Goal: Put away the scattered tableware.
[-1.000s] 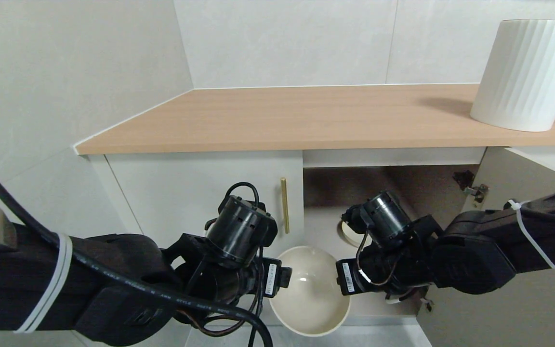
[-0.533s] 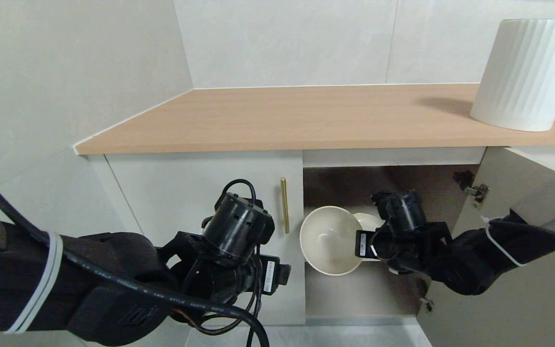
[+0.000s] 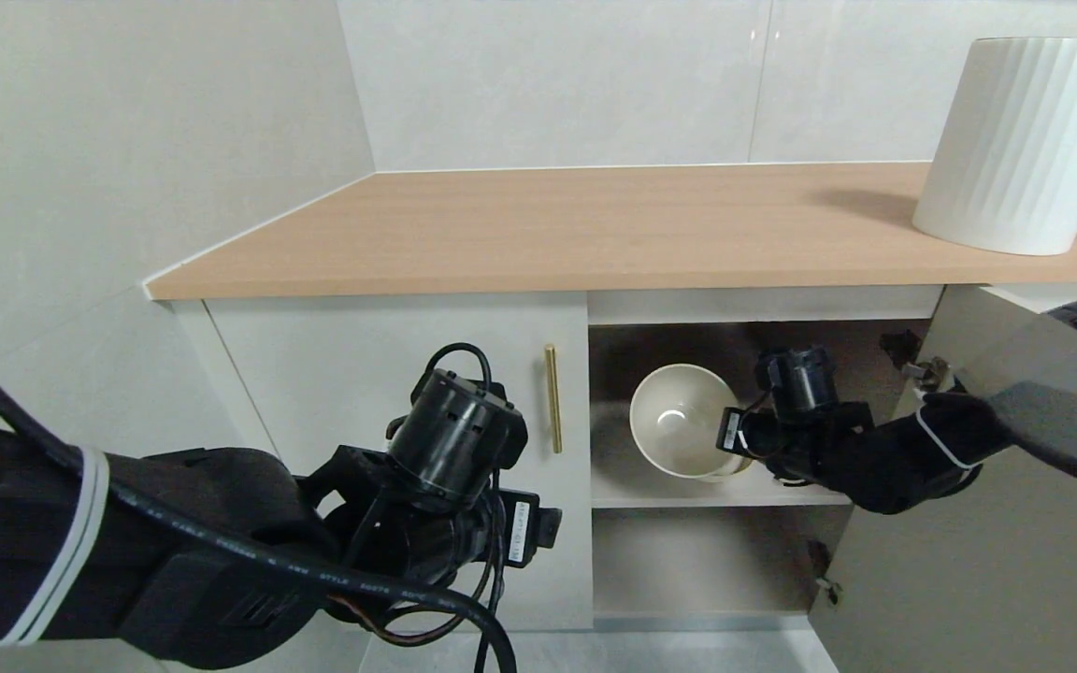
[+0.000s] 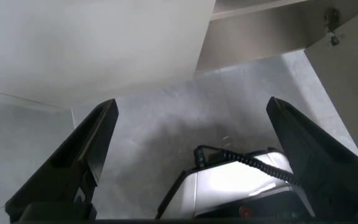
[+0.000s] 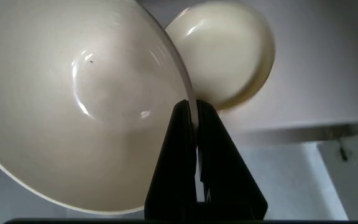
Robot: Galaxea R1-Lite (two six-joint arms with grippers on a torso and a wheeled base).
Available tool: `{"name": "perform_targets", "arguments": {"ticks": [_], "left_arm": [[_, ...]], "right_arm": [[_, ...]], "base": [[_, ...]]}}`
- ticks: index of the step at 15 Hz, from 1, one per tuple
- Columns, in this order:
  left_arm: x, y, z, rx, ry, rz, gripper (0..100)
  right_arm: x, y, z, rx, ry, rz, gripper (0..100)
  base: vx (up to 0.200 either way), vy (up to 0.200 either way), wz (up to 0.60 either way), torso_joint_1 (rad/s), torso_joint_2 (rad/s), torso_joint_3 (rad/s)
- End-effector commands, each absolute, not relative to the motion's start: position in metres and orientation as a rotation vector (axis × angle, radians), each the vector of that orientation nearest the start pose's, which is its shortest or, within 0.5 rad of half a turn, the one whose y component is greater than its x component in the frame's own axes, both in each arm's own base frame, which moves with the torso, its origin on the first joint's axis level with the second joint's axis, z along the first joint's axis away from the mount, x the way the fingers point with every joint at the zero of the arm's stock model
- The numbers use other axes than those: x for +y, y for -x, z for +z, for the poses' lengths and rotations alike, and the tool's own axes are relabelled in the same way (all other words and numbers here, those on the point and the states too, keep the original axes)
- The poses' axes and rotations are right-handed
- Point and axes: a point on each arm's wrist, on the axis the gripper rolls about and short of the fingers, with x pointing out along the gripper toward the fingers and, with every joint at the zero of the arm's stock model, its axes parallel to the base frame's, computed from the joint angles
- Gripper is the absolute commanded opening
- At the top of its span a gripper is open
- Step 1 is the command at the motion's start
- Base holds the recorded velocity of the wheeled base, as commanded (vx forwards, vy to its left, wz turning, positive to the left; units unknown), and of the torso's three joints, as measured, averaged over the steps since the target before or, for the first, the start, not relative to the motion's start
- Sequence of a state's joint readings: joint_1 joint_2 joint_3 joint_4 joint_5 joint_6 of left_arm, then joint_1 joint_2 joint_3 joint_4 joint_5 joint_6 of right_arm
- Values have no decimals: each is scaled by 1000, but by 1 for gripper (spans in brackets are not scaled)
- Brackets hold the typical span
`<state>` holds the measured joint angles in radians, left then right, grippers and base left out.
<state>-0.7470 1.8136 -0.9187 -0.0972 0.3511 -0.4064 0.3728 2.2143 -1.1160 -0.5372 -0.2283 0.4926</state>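
Observation:
A cream bowl (image 3: pixel 679 421) hangs tilted inside the open cabinet, just above its shelf (image 3: pixel 641 493). My right gripper (image 3: pixel 737 436) is shut on the bowl's rim; in the right wrist view the dark fingers (image 5: pixel 180 143) pinch the rim of the bowl (image 5: pixel 73 106). A second cream dish (image 5: pixel 222 53) lies on the shelf right behind it. My left gripper (image 4: pixel 191 106) hangs low in front of the closed cabinet door, pointing at the grey floor, open with nothing between its fingers.
The left cabinet door with a brass handle (image 3: pixel 552 397) is closed. The right door (image 3: pixel 969 542) stands swung open beside my right arm. A wooden countertop (image 3: pixel 595 224) carries a white ribbed container (image 3: pixel 1025 140) at the right. A lower compartment (image 3: pixel 697 561) lies under the shelf.
My right arm has carried the bowl from in front of the cabinet inward, to just over the shelf. The left arm has barely shifted.

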Motion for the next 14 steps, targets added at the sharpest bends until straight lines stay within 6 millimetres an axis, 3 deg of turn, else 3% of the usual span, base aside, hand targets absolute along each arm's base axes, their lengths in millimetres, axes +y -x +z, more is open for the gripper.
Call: {"name": "perform_targets", "arguments": {"ticks": [1,4,14], "left_arm": [[-206,-234,130,739,-32,-227,100],[-206,-233,130,740,-33,-227,100],[-205,-234,130,740,-32,-223,100]], "right_arm": [[139,-407,42,568,-321,-51,0],[131,-421,32,562,-335,-84,0],[116,-432,21,557,-333,-148,0]], "base": [[0,0,0,0,0,0],[0,0,0,0,0,0],[0,0,0,0,0,0]]}}
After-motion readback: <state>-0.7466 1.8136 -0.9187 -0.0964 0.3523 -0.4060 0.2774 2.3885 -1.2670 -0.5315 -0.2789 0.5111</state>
